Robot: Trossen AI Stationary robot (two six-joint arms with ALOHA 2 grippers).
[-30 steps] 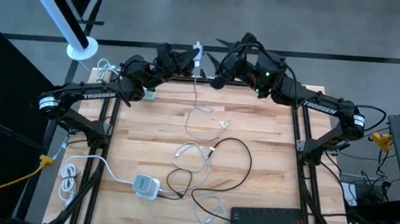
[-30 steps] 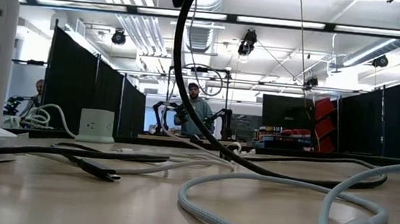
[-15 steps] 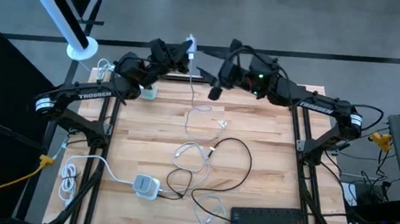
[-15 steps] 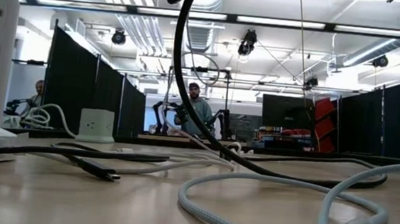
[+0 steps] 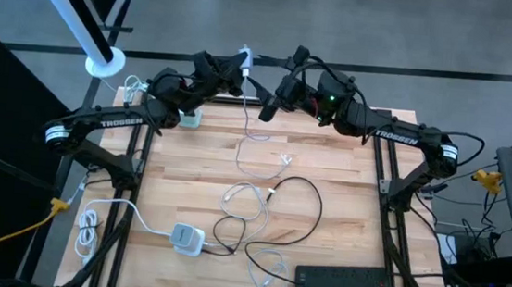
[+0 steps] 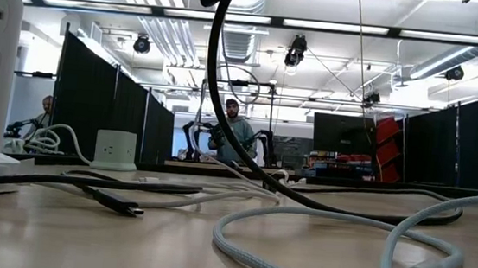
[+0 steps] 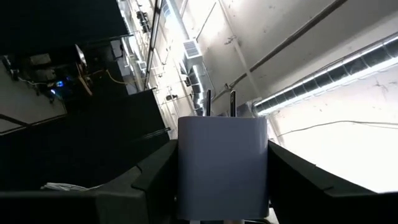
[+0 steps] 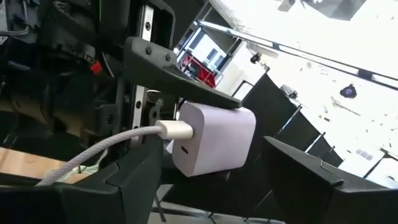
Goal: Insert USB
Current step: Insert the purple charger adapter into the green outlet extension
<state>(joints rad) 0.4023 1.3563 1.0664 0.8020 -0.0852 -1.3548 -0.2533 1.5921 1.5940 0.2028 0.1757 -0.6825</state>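
Charger (image 5: 245, 57) pinched in the left pincer (image 5: 238, 66) above the table's far edge, white cable (image 5: 250, 124) plugged in.
We see the left pincer's fingers (image 7: 155, 177) pressed on either side of the white charger, prongs pointing away from the wrist, and the braided cable's plug seated in its side while the cord hangs down to the table (image 5: 343, 207). Our right pincer (image 5: 274, 99) sits just beside it with its fingers (image 8: 134, 174) spread wide and nothing between them. Loose on the table lie a black cable (image 5: 301, 208), more coils of white cord (image 5: 241, 203), a white adapter (image 5: 187, 238) near the front and a black power strip (image 5: 348, 282) at the front right corner. A white multi-outlet cube (image 5: 189, 117) rests at the far left. In the low view the black cable (image 6: 214, 71) hangs across the foreground, and a person (image 6: 232, 133) stands in the room behind.
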